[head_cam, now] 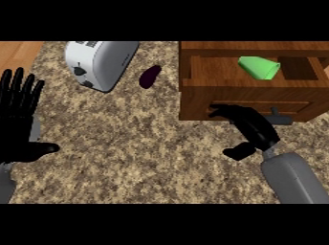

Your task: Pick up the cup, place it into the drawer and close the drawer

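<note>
While cup [260, 67] lies in open drawer [266, 86], right hand [248, 125] curled, seemingly at front; left hand [12, 119] spread.

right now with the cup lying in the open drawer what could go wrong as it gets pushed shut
The green plastic cup lies on its side in the open wooden drawer, so a push may roll it. The black right hand sits at the drawer front beside the grey handle; its fingers could slip off or push off-centre, skewing the drawer.

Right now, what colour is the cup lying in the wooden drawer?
Bright green. The tipped-over plastic cup shows best in the head view, inside the open wooden drawer.
</note>
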Controlling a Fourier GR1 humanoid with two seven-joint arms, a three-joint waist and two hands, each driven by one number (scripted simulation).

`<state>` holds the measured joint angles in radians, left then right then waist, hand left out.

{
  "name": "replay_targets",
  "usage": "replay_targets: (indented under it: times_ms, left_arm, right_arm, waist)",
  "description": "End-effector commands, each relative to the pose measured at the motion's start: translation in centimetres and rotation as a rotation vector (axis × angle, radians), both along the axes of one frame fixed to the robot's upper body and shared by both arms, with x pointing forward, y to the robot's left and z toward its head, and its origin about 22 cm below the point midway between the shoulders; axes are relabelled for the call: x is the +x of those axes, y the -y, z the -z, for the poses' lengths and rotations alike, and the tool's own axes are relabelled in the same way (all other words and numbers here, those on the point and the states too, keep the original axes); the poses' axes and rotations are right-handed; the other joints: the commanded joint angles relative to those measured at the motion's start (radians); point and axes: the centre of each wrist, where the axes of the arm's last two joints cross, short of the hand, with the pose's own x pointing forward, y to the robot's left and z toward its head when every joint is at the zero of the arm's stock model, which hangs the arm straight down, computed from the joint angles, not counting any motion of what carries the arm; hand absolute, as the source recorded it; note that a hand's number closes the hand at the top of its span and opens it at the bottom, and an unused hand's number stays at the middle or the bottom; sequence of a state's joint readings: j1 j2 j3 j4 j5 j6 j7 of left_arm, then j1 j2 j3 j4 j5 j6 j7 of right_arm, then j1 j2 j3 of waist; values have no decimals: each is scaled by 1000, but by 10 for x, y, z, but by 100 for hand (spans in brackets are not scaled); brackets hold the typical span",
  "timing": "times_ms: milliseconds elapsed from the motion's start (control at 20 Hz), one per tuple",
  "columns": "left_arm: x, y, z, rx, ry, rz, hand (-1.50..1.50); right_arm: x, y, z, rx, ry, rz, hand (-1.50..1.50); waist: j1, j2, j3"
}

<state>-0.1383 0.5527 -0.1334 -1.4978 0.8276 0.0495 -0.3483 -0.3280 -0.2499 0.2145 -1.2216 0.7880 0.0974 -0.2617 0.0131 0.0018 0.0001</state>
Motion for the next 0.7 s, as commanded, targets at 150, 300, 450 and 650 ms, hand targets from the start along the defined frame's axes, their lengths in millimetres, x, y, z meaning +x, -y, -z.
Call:
replay_targets:
  times_ms: [150, 300, 450, 650]
  left_arm:
    - [-4, -4, 11, -5, 14, 0, -150]
    - [-5, -25, 2, -10, 29, 3, -150]
    - [-16, -33, 12, -2, 32, 12, -150]
    - [-11, -22, 15, -11, 9, 48, -150]
  right_arm:
    - [42, -23, 27, -10, -49, 12, -150]
    - [64, -2, 17, 16, -63, 17, -150]
    - [72, 14, 24, 50, -90, 17, -150]
    - [91, 13, 14, 52, -104, 34, -150]
  waist:
    - [1, 2, 0]
    - [4, 3, 0]
    - [14, 6, 1]
    - [25, 12, 1]
